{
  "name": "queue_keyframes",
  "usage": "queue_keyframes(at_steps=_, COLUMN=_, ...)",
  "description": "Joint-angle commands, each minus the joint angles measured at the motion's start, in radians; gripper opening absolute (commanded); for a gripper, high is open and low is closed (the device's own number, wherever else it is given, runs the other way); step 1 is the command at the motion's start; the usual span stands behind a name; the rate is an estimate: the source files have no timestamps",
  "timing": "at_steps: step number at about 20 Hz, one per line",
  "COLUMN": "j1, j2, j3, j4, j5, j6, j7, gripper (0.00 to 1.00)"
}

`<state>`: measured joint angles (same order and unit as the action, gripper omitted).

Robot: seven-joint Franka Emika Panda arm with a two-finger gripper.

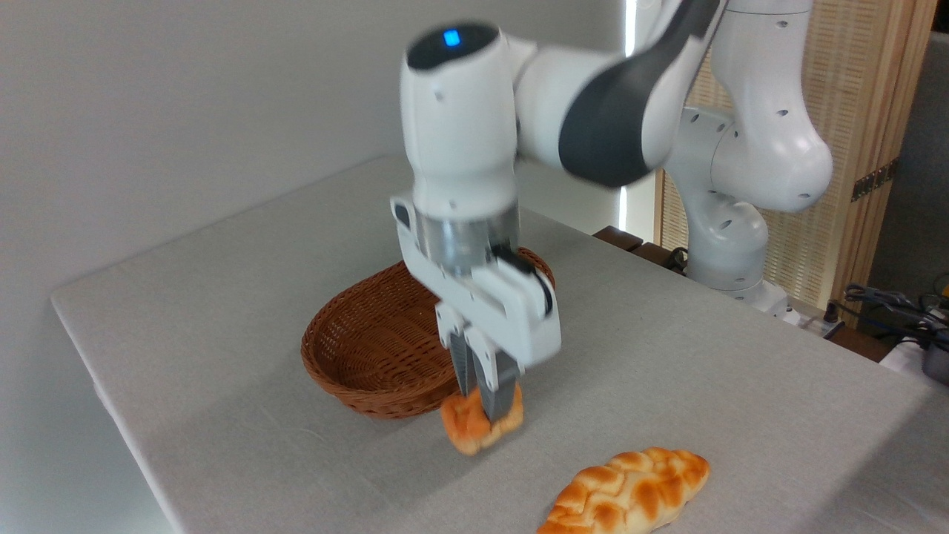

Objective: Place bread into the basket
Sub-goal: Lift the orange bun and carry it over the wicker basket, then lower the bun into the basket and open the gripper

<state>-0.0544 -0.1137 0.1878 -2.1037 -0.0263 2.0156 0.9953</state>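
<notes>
One small orange-golden bun [474,426] sits pinched between my two fingers [495,386], which are closed tight on it from above; it looks lifted just clear of the table [222,297], though blur makes the gap under it hard to judge. My gripper [482,404] holds it just in front of the near rim of the one wicker basket [371,348], outside it. The basket's bowl holds nothing I can see. One long braided loaf [626,493] lies on the grey cloth nearer the camera and to the right, apart from the bun. My white arm [593,111] reaches in from the upper right.
</notes>
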Motion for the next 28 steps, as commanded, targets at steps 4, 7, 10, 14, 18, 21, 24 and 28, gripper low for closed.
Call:
queue_keyframes(at_steps=4, j1=-0.005, j2=0.005, j3=-0.111, j4=0.248, j5=-0.044, j6=-0.287, j7=-0.171, gripper=0.14)
queue_keyframes(at_steps=7, j1=-0.007, j2=0.058, j3=-0.244, j4=0.241, j5=-0.035, j6=-0.276, j7=-0.306, gripper=0.19)
queue_keyframes(at_steps=10, j1=-0.013, j2=0.104, j3=-0.304, j4=0.223, j5=-0.034, j6=-0.216, j7=-0.339, gripper=0.45)
queue_keyframes(at_steps=14, j1=-0.021, j2=0.14, j3=-0.32, j4=0.183, j5=-0.03, j6=-0.087, j7=-0.391, gripper=0.88)
queue_keyframes(at_steps=18, j1=-0.021, j2=0.15, j3=-0.335, j4=0.162, j5=-0.015, j6=-0.095, j7=-0.383, gripper=1.0)
queue_keyframes(at_steps=21, j1=-0.021, j2=0.15, j3=-0.34, j4=0.154, j5=0.031, j6=-0.098, j7=-0.392, gripper=1.0)
queue_keyframes(at_steps=24, j1=-0.021, j2=0.147, j3=-0.34, j4=0.156, j5=0.031, j6=-0.095, j7=-0.392, gripper=1.0)
queue_keyframes(at_steps=28, j1=-0.021, j2=0.147, j3=-0.341, j4=0.159, j5=0.031, j6=-0.083, j7=-0.388, gripper=1.0)
